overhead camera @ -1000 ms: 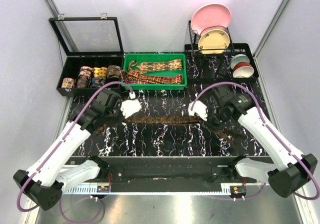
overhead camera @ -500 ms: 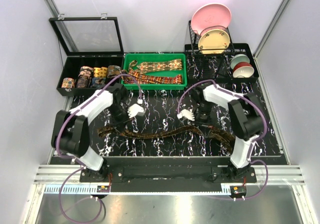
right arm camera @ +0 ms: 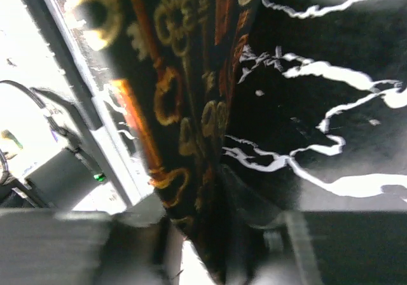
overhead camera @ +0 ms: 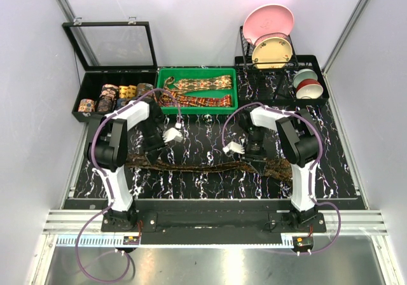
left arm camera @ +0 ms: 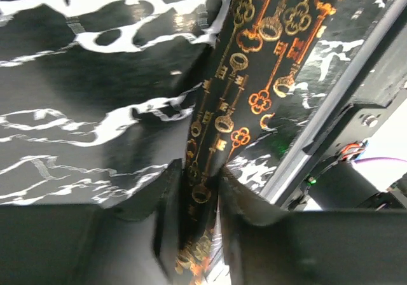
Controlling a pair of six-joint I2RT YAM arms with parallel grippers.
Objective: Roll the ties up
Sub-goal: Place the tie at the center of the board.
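Lowered onto desk since earlier: dark tie, gold-orange keys, running between left fingers and right fingers; grip impossible to tell.

No lettering can be read anywhere; the tie shows only key pictures

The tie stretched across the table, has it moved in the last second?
Yes. The tie has shifted away from the green tray, toward the bottom of the overhead view.
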